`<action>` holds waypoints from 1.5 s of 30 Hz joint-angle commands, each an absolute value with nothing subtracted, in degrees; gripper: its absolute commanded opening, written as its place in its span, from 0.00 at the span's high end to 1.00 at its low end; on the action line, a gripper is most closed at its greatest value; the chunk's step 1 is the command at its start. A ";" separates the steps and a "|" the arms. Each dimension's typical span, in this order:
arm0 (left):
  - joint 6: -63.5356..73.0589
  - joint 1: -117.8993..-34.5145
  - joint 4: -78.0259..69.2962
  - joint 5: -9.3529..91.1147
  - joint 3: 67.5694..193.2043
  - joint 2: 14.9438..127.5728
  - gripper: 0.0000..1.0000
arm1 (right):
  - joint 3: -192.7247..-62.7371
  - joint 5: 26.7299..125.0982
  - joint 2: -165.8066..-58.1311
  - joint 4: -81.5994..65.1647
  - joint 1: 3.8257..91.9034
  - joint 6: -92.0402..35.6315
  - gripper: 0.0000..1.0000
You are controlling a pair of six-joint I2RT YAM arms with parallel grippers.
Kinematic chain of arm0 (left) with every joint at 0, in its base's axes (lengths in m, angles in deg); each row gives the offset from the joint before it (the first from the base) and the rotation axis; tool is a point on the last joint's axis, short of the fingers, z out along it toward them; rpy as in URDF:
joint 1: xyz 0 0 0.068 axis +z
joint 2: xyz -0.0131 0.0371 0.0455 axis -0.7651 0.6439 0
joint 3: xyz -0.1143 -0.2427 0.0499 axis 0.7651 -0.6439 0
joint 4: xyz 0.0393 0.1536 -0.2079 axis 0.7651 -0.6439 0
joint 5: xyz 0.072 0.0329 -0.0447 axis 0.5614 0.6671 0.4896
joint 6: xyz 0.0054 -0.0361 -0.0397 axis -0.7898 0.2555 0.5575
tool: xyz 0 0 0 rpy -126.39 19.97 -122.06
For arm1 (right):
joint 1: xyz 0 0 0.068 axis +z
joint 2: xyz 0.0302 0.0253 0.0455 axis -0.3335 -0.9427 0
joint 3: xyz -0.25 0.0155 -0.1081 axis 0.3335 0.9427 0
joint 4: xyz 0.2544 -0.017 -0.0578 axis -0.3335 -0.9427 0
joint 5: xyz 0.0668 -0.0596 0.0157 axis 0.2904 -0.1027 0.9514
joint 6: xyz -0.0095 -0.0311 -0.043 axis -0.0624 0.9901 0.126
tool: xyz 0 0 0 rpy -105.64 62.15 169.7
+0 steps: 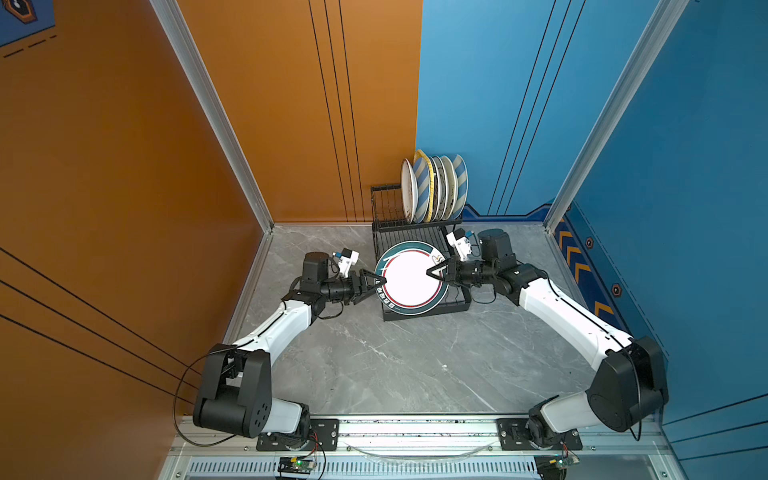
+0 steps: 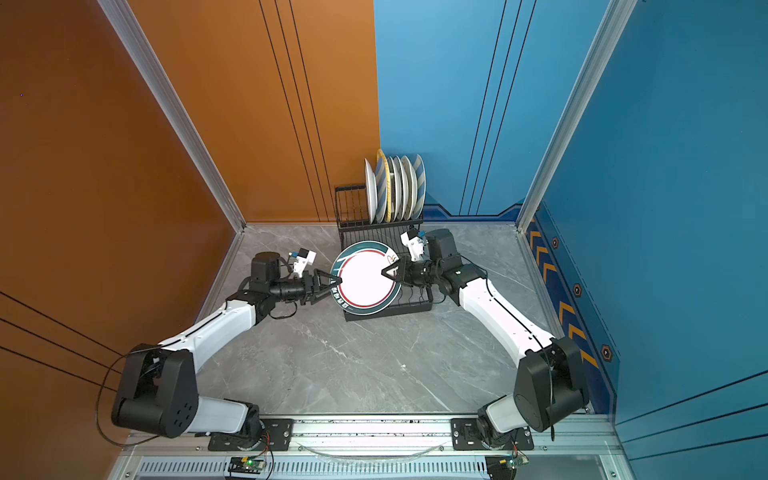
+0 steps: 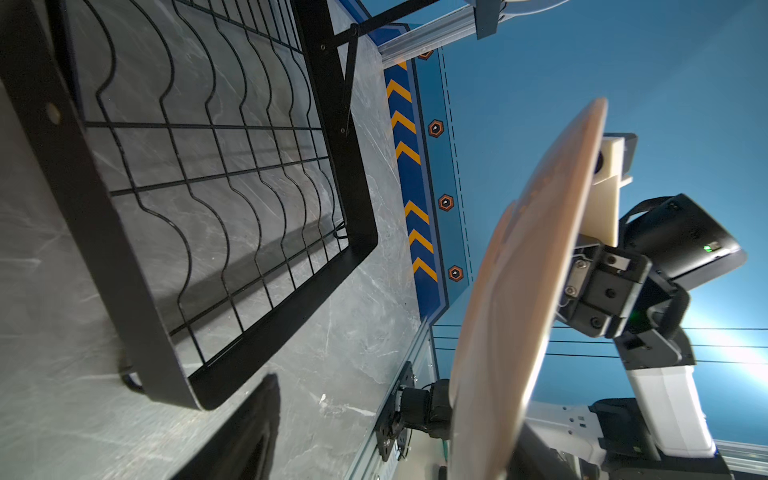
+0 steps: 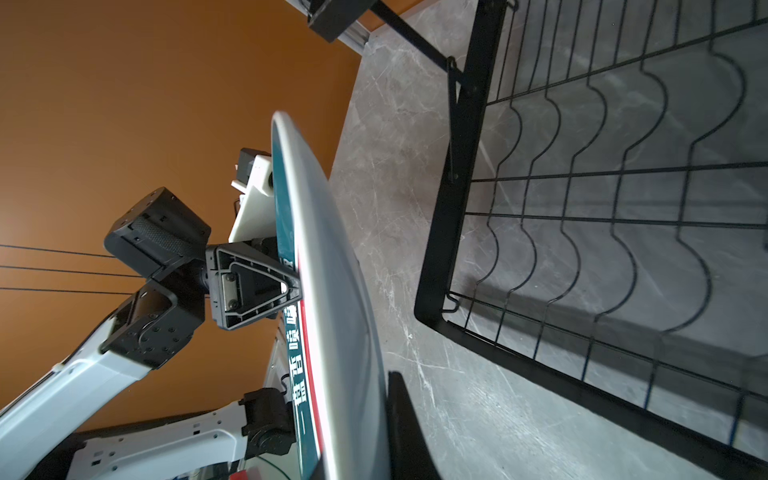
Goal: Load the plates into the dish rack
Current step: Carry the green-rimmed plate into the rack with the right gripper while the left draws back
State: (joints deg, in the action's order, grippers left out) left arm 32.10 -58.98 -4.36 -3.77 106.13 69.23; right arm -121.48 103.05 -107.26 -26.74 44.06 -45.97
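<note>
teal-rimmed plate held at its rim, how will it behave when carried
Probably stiff: the teal-rimmed plate looks flat with the right pincer pinching just its rim. Glossy glaze looks slippery, so it may pivot. Likely brittle if dropped.

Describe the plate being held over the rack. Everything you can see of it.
The plate is round and glossy, like ceramic: white centre, thin red ring, dark green rim band with white printed characters, plain pale underside. It hangs face up, about level, above the flat wire grid of the rack, clear of it. The right claw is shut on its rim; the left claw stands open at the opposite edge.
</note>
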 commanded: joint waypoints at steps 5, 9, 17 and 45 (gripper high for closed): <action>25.23 -55.72 -13.14 1.14 105.41 65.17 0.17 | -133.91 83.25 -103.97 -41.69 48.51 -39.80 1.00; 20.93 -55.28 -18.83 4.10 105.90 63.99 0.15 | -142.27 72.31 -105.81 -48.09 52.36 -38.20 1.00; 18.36 -54.99 -23.39 6.55 104.56 61.68 0.01 | -159.73 50.19 -112.76 -54.04 61.20 -35.80 1.00; 14.34 -53.70 -26.79 7.00 103.02 59.43 0.02 | -188.00 11.17 -141.49 -22.86 69.51 -7.13 1.00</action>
